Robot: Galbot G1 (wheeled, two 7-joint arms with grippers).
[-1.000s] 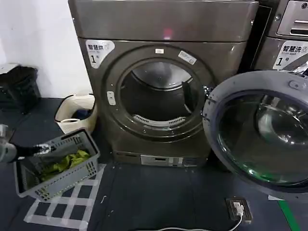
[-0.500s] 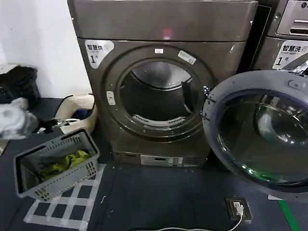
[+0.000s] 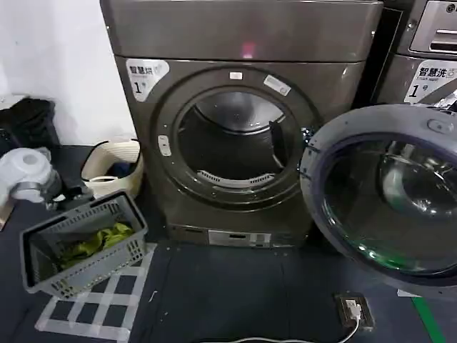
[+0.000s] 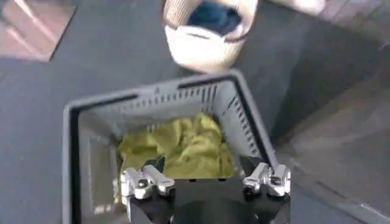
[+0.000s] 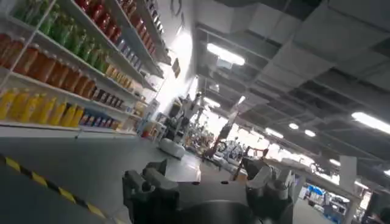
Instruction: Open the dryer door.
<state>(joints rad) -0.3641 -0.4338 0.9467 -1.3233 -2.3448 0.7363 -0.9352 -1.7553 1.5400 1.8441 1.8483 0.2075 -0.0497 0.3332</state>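
Dark floor mat (image 3: 214, 293) with a grey laundry basket (image 3: 82, 243) of yellow-green cloth (image 4: 177, 149) nearest; the left gripper (image 4: 204, 182) hovers over it, jaws spread wide and empty, while the right gripper (image 5: 207, 185) points off into the room, also apart and empty. Behind, the dryer door (image 3: 385, 196), round, grey-rimmed with a dark glass window, already hangs swung out at the right of the drum opening (image 3: 235, 146). It looks rigid and hinged, probably heavy with slick glass, so the rim edge away from the hinge is the likely hold.

**Left arm low at the robot's left, both hands open**

The white, rounded left arm (image 3: 25, 175) sits low at the robot's left side. Its dark left hand (image 4: 205, 181), with silver-tipped fingers (image 4: 144, 181), points downward, the fingers spread apart and holding nothing. The dark right hand (image 5: 204, 184) is tilted upward, its fingers (image 5: 266, 178) also apart and empty.
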